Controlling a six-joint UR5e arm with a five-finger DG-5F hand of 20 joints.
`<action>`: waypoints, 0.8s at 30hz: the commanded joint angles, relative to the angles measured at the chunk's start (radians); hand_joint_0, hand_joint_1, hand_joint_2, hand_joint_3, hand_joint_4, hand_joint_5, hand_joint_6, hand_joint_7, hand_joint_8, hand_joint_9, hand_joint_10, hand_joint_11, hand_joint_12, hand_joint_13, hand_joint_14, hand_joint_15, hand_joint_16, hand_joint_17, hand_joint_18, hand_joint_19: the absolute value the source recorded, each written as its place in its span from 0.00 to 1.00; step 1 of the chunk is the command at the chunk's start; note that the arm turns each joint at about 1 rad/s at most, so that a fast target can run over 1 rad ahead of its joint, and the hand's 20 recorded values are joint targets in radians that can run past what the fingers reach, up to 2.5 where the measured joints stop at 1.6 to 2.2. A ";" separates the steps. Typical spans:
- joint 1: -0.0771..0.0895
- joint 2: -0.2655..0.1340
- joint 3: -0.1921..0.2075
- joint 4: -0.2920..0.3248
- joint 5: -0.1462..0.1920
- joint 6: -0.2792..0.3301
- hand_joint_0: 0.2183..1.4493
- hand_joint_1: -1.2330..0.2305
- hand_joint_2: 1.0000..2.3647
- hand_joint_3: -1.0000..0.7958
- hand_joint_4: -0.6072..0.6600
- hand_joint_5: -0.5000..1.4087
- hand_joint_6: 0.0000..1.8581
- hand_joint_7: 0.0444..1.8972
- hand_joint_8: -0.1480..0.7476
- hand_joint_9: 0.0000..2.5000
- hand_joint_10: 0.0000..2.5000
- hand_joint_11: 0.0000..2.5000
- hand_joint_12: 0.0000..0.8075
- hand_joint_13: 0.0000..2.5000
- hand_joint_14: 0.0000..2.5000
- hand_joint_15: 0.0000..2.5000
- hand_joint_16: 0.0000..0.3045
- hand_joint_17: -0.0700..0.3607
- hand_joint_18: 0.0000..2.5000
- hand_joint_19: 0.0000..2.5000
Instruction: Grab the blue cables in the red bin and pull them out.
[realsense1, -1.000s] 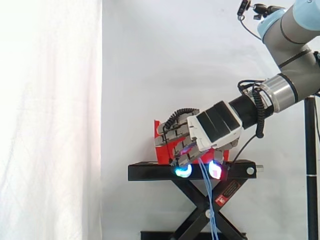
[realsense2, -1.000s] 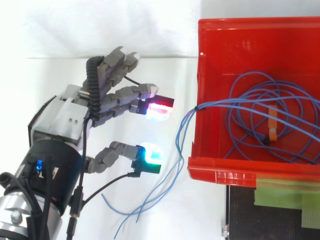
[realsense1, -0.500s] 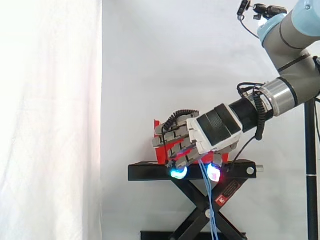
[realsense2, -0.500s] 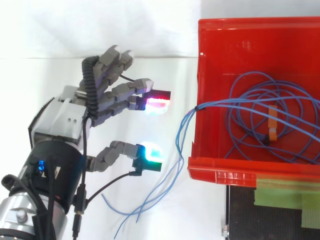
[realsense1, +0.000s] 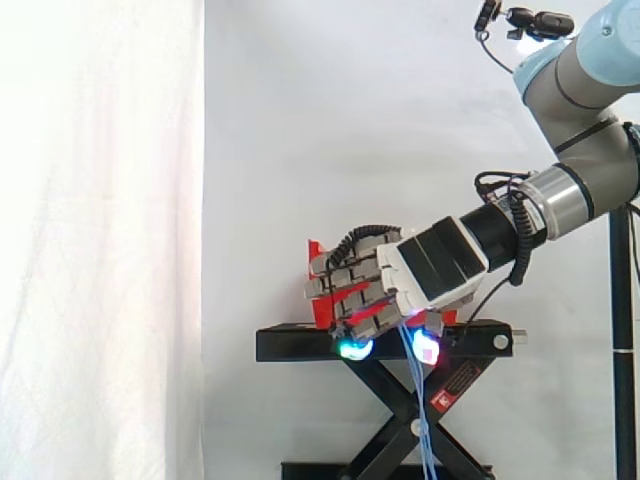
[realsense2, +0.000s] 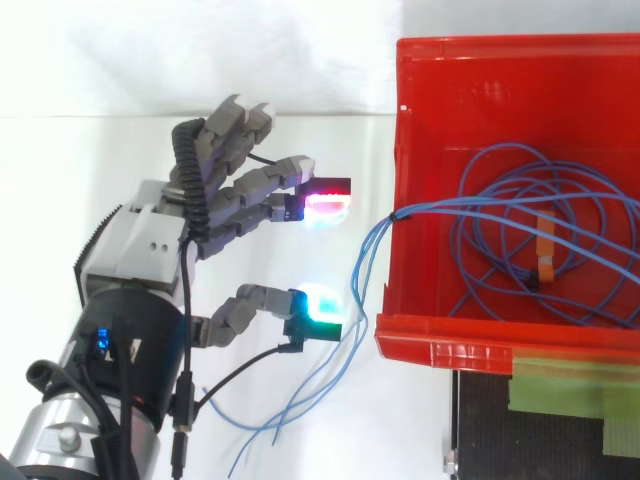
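Observation:
A bundle of thin blue cables (realsense2: 520, 235) lies coiled in the red bin (realsense2: 425, 90), and some strands hang over the bin's left wall and trail down (realsense2: 300, 395) outside it. In the side view those strands (realsense1: 422, 420) drop past the black stand. My hand (realsense2: 215, 205) is just left of the bin, open, with its fingers spread and lightly bent. Its glowing fingertips (realsense2: 322, 300) sit close to the hanging strands without holding them. In the side view the hand (realsense1: 400, 285) covers the front of the bin.
The red bin rests on a black scissor stand (realsense1: 390, 345) before a white curtain. An orange tag (realsense2: 545, 255) lies among the coils. Green tape (realsense2: 570, 385) marks the stand's top by the bin's near edge.
My hand has crept a little toward the bin. Its green-lit tip now almost touches the hanging strands. The cables have not moved.

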 joint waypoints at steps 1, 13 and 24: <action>-0.006 0.000 -0.012 0.000 -0.009 -0.006 0.35 0.17 0.00 0.00 0.63 0.69 0.01 0.28 0.49 0.29 0.00 0.10 0.50 0.14 0.00 0.02 0.20 0.49 0.11 0.04; -0.023 0.017 -0.015 -0.018 -0.030 -0.015 0.35 0.17 0.00 0.00 0.65 0.66 0.01 0.25 0.49 0.29 0.00 0.10 0.50 0.14 0.00 0.02 0.20 0.49 0.11 0.04; -0.027 0.017 -0.013 -0.020 -0.038 -0.015 0.35 0.17 0.00 0.00 0.66 0.68 0.01 0.27 0.49 0.29 0.00 0.10 0.50 0.14 0.00 0.02 0.20 0.49 0.11 0.04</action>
